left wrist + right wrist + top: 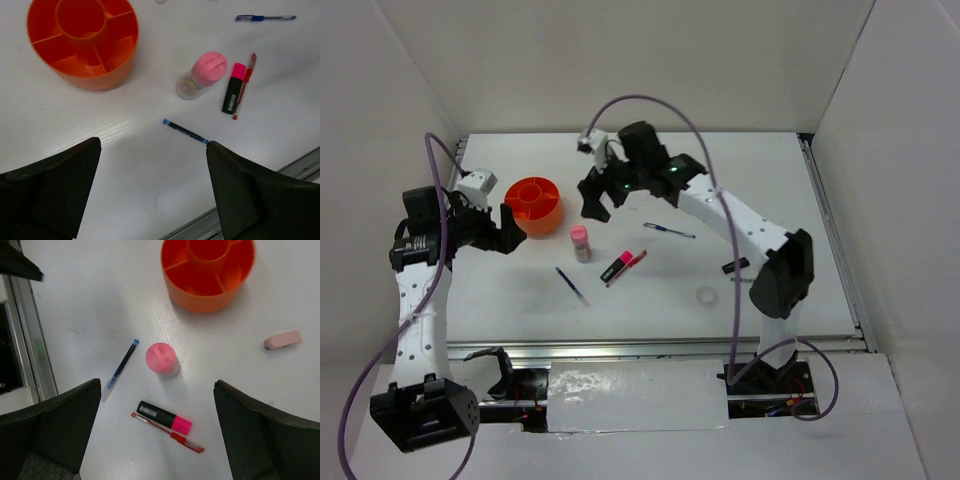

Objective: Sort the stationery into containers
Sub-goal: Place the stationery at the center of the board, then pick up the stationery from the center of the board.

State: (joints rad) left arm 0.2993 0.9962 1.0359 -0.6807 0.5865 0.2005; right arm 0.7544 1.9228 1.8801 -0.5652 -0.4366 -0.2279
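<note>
L gripper (154, 142): jaws spread wide, nothing between them; held above the table (770, 180), just left of the tub.
R gripper (157, 385): jaws spread wide, nothing held; positioned above the table, just right of the tub.
Tub (535, 205): orange, round, w/ dividers around a centre hub; set at far left of the table.
Glue stick (580, 241): pink cap, stood upright; near-right of the tub, not touching it.
Highlighter (616, 267): pink cap, black body; laid flat, right of the glue stick and nearer.
Red pen (632, 261): laid alongside the highlighter on its right; contact cannot be told.
Blue pen A (572, 285): laid diag., near side of the glue stick, apart from it.
Blue pen B (670, 231): laid flat, right of the R gripper, well apart from pen A.
Eraser (282, 340): pink; seen in R wrist view only, far-right of the tub.
Tape ring (707, 295): clear; laid flat at near right, just left of the R arm.
Dark item (737, 265): small, beside the R arm; type cannot be told.
</note>
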